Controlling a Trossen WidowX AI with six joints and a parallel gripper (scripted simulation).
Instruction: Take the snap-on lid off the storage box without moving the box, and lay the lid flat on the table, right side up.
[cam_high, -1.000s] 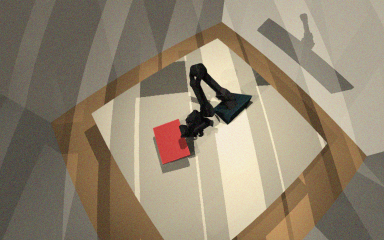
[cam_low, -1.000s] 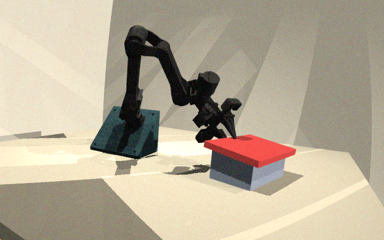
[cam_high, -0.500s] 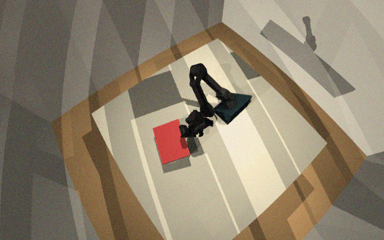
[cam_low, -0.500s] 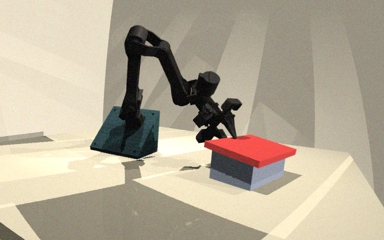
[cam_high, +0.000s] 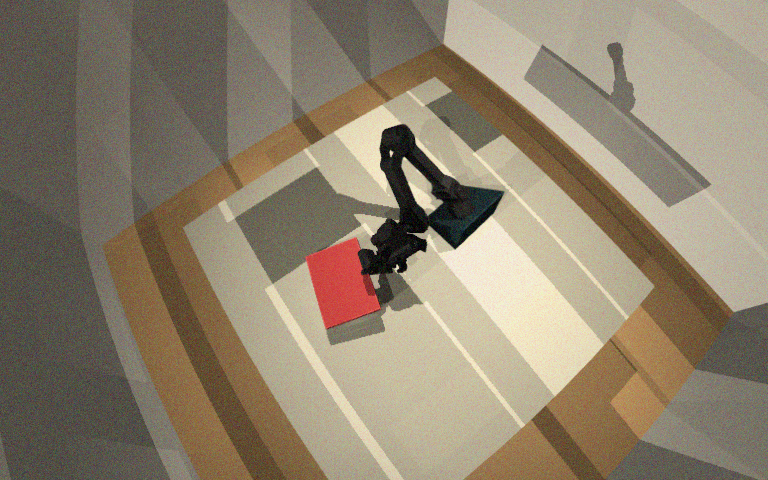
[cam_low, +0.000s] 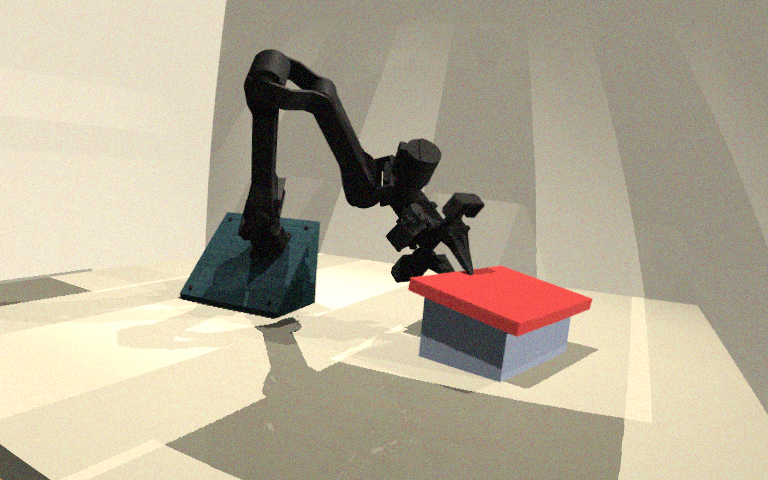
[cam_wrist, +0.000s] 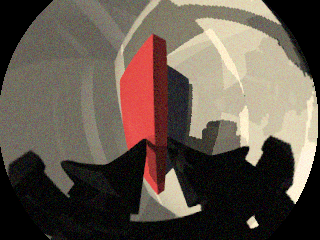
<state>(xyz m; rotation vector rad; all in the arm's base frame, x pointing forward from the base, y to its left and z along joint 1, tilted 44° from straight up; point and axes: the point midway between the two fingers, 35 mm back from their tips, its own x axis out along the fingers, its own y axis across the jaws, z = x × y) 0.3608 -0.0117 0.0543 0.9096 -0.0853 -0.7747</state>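
Observation:
The red lid (cam_high: 339, 288) (cam_low: 509, 300) (cam_wrist: 139, 95) sits on top of the blue-grey storage box (cam_low: 464, 336) (cam_wrist: 178, 102), right side up. No clear gap shows between lid and box in the exterior view. The lid overhangs the box walls all round. My gripper (cam_high: 368, 271) (cam_low: 466, 273) (cam_wrist: 156, 140) is shut on the lid's edge on the side facing the arm base. One finger lies on the lid's top face and the other is under the overhang, mostly hidden in the exterior view. The box stands on the table and is mostly hidden under the lid in the top view.
The dark teal arm base (cam_high: 472, 217) (cam_low: 294, 271) stands on the pale table mat (cam_high: 351, 384), on the gripper's side of the box. A brown border (cam_high: 164, 350) surrounds the mat. Hard shadows and light stripes cross the mat and walls. No other loose object shows.

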